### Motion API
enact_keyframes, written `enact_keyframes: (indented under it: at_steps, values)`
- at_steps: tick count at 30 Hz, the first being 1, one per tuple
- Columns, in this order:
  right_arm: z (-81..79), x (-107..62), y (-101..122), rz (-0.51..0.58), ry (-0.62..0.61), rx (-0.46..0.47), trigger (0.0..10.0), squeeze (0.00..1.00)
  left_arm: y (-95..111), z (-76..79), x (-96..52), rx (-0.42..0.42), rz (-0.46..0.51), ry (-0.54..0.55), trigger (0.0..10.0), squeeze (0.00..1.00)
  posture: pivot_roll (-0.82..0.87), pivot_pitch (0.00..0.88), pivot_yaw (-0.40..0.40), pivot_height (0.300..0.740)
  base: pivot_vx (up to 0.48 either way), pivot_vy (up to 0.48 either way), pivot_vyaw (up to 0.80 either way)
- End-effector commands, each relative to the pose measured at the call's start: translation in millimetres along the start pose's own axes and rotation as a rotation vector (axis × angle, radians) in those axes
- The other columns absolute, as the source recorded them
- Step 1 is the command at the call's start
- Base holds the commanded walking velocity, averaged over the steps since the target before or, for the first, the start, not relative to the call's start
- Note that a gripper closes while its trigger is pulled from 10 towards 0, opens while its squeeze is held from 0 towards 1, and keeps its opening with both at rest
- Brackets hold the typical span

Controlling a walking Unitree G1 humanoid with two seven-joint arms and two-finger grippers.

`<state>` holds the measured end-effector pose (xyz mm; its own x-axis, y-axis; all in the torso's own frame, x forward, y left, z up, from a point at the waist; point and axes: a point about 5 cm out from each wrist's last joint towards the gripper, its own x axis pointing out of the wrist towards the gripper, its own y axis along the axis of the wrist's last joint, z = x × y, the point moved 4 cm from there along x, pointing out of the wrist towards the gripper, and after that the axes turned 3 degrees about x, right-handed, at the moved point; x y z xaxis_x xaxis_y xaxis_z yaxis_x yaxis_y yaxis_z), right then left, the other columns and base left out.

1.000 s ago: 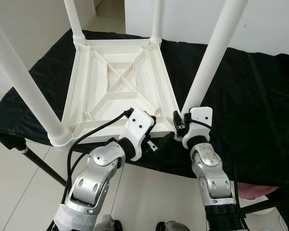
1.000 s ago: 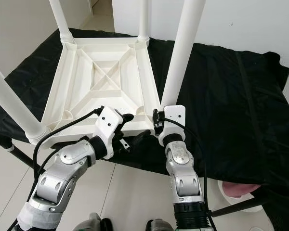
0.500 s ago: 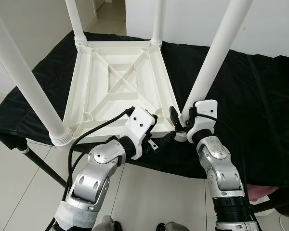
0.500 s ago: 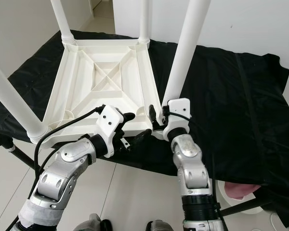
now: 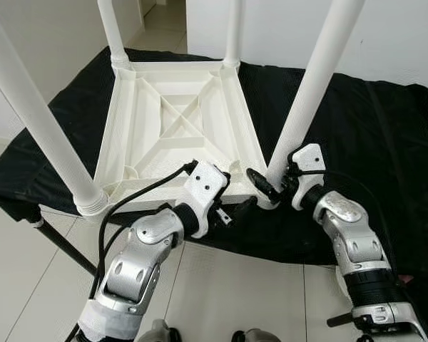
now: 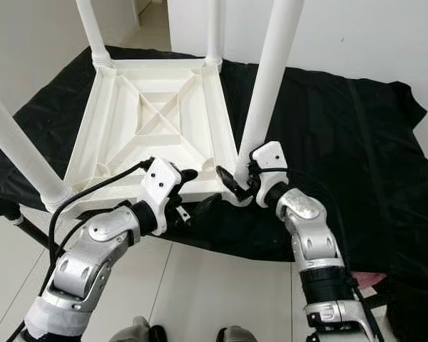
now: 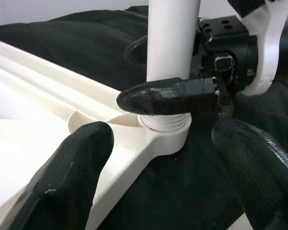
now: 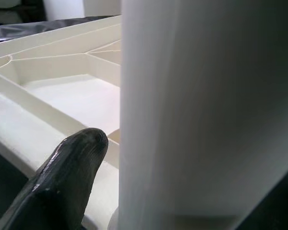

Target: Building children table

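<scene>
we see the white table (image 5: 175, 128) lying upside down on a black cloth (image 5: 364, 142) that covers the tabletop, its ribbed underside facing up and four white legs rising from the corners. our right gripper (image 5: 271, 187) is at the near right leg (image 5: 310, 85), just above the threaded collar where that leg meets the corner socket; one black finger (image 7: 168, 96) lies across the front of the leg and another shows behind it, so its jaws are open around the leg. our left gripper (image 5: 232, 210) sits just beside it at the near edge of the table, its jaws spread, with one finger (image 7: 62, 182) over the white rim and the other over the cloth, pinching nothing. the near left leg (image 5: 36, 114) stands in its collar at the other near corner, and the two far legs stand at the back corners. pale floor tiles (image 5: 28, 285) show below the cloth's edge.
</scene>
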<state>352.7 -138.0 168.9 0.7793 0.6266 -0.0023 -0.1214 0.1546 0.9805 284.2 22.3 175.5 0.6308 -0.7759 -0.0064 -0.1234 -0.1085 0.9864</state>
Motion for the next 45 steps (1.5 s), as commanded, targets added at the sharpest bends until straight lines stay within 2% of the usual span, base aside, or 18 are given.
enact_keyframes:
  at_steps: [1, 4, 8, 9, 10, 22, 24, 29, 36, 43, 45]
  values:
    - [-2.6, 2.2, -1.7, -0.01, 0.079, -0.017, 10.0, 0.0, -0.8, 3.3, -3.8, -0.016, -0.006, -0.011, 10.0, 0.0, -0.09, 0.055, 0.02, 0.74, 0.0, 0.0, 0.0]
    - [0.1, 2.0, -4.6, -0.037, 0.139, -0.022, 10.0, 0.0, -3.4, 3.7, -6.1, -0.013, -0.019, -0.02, 10.0, 0.0, -0.09, 0.055, 0.019, 0.74, 0.0, 0.0, 0.0]
    - [2.4, 2.0, -6.3, -0.053, 0.156, -0.028, 10.0, 0.0, -3.7, 3.5, -6.6, -0.012, -0.021, -0.02, 10.0, 0.0, -0.09, 0.055, 0.019, 0.74, 0.0, 0.0, 0.0]
    - [5.0, 2.1, -8.8, -0.069, 0.166, -0.036, 0.8, 0.0, -3.5, 3.6, -6.8, -0.01, -0.022, -0.02, 10.0, 0.0, -0.09, 0.055, 0.019, 0.74, 0.0, 0.0, 0.0]
    - [6.0, 1.8, -12.4, -0.087, 0.184, -0.051, 0.0, 0.0, -3.2, 3.9, -7.0, -0.007, -0.022, -0.021, 10.0, 0.0, -0.09, 0.055, 0.019, 0.74, 0.0, 0.0, 0.0]
    - [8.9, -1.0, -23.2, -0.096, 0.218, -0.048, 0.0, 0.0, -2.4, 4.0, -8.9, 0.0, -0.026, -0.025, 10.0, 0.0, -0.07, 0.055, 0.03, 0.74, 0.0, 0.0, 0.0]
    - [12.4, -0.9, -21.8, -0.078, 0.184, -0.042, 10.0, 0.0, -3.6, 5.2, -8.5, 0.002, -0.03, -0.031, 10.0, 0.0, -0.08, 0.055, 0.03, 0.74, 0.0, 0.0, 0.0]
    - [16.9, 1.3, -16.2, -0.031, 0.106, 0.008, 10.0, 0.0, -5.8, 4.2, -7.5, 0.002, -0.036, -0.028, 10.0, 0.0, -0.08, 0.057, 0.032, 0.74, 0.0, 0.0, 0.0]
    - [25.2, 4.7, -14.7, -0.011, -0.065, 0.062, 10.0, 0.0, -4.7, 4.0, -5.8, 0.006, -0.034, -0.029, 10.0, 0.0, -0.09, 0.056, 0.029, 0.74, 0.0, 0.0, 0.0]
    - [10.7, 5.0, -14.1, 0.027, -0.118, 0.084, 10.0, 0.0, -5.4, 0.4, -7.2, 0.005, -0.036, -0.015, 10.0, 0.0, -0.09, 0.058, 0.024, 0.74, 0.0, 0.0, 0.0]
    - [-0.5, 5.2, -11.7, 0.046, -0.197, 0.089, 10.0, 0.0, -5.6, -0.5, -7.5, 0.004, -0.035, -0.008, 10.0, 0.0, -0.09, 0.058, 0.013, 0.74, 0.0, 0.0, 0.0]
